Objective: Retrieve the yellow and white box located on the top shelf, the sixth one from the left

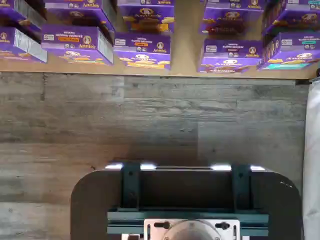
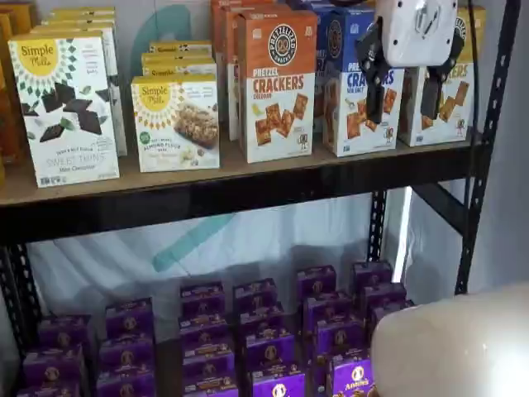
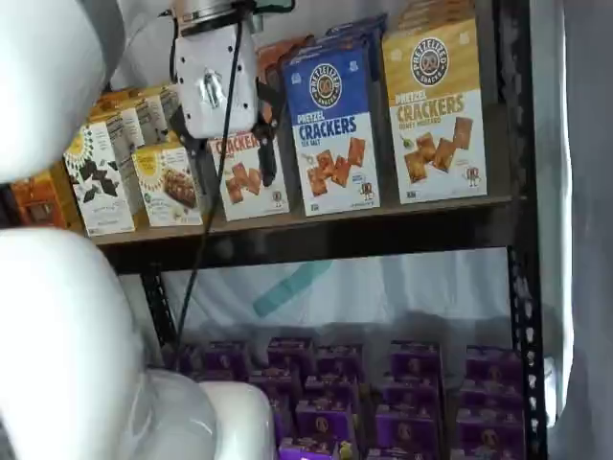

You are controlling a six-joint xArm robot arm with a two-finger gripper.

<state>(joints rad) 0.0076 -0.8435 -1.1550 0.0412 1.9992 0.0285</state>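
Note:
The yellow and white box (image 3: 436, 110) stands at the right end of the top shelf (image 3: 335, 240), right of a blue-topped cracker box (image 3: 333, 129). In a shelf view the box (image 2: 459, 107) is partly hidden behind my gripper (image 2: 405, 103). The gripper hangs in front of the shelf (image 2: 231, 194) at box height, clear of the boxes. A plain gap shows between its two black fingers, and it holds nothing. It also shows in a shelf view (image 3: 225, 168), in front of the orange-topped box (image 3: 251, 182). The wrist view shows neither the box nor the fingers.
Orange-topped (image 2: 277, 87) and blue-topped (image 2: 351, 91) cracker boxes stand left of the target. White Simple Mills boxes (image 2: 64, 107) fill the shelf's left part. Purple Annie's boxes (image 1: 142, 50) sit on the low shelf. A black upright (image 2: 488, 141) stands just right of the target.

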